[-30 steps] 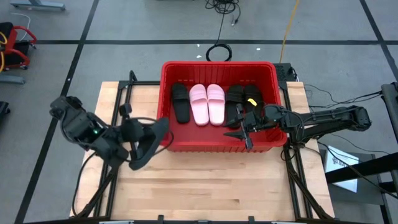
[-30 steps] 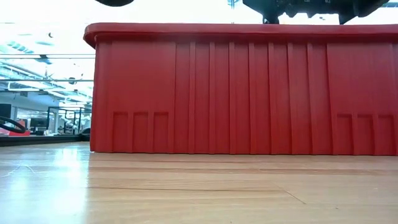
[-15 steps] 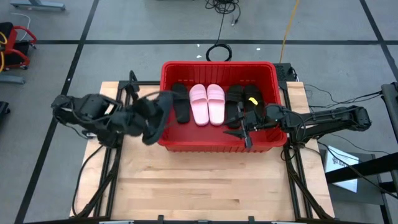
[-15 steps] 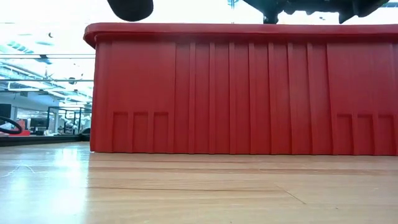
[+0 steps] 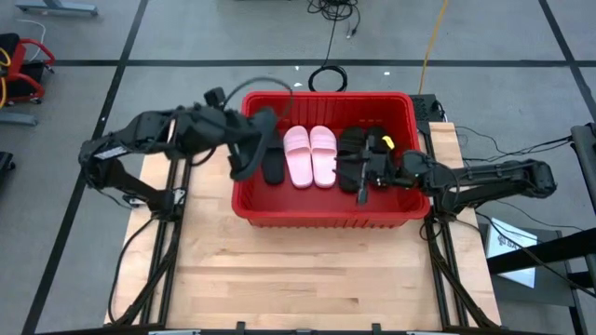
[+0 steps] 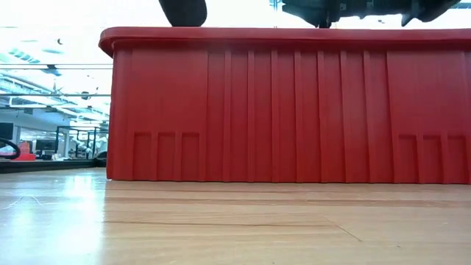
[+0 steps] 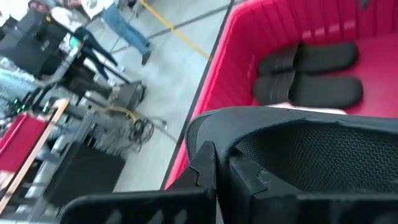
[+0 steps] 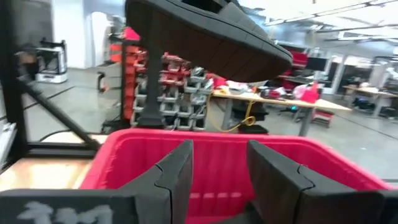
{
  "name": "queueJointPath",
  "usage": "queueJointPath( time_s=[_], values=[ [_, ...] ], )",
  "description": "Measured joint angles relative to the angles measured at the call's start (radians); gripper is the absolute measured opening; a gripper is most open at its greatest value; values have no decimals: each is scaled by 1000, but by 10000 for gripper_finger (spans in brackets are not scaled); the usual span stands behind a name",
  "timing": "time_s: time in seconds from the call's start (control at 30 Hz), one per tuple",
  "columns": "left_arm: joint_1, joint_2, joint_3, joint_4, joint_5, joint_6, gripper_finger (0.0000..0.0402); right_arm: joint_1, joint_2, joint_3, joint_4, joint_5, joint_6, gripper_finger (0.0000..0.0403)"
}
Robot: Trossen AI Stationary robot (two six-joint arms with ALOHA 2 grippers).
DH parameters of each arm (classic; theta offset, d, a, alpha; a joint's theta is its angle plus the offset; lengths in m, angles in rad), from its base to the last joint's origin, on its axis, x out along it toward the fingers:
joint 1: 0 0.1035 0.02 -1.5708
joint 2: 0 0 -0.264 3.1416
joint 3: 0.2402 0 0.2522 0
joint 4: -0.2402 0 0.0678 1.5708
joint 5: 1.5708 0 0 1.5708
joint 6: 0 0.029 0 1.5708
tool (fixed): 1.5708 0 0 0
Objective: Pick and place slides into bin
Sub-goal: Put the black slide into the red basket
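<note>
The red bin stands at the table's far middle. In it lie a black slide, two pale pink slides and two more black slides. My left gripper is shut on another black slide, held above the bin's left rim; its end shows above the rim in the low view. My right gripper is open and empty above the bin's right part, near the two black slides, and its fingers point across the bin. My left gripper pinches the black slide's edge between its two fingers; which end of the slide that is cannot be told. The fingers come from the table's left, slanting. The slide is lifted clear and tilted, above the bin's left rim.
The bin's walls stand high above the wooden table, which lies bare in front of the bin. Cables lie on the floor beyond the table. Racks and benches show in the room behind.
My left gripper has risen and swung from beside the bin's near left corner toward the far right, carrying the black slide over the bin's left rim; the slide has turned about on the way. My right gripper has shifted a little toward the far edge.
</note>
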Motion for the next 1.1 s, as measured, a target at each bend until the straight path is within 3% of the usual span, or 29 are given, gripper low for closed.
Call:
queueJointPath(
  time_s=[0.33,0.53,0.8,1.1],
  values=[
    [248,26,-9,105,191,83,12,-194,0,0,-14,-9,6,141],
    [389,101,-54,137,377,118,3,-320,0,0,-10,-207,13,141],
    [446,229,-74,144,384,163,15,-403,0,0,-24,-318,16,141],
    [448,354,-74,116,326,169,16,-441,0,0,-68,-320,-20,141]
  ],
)
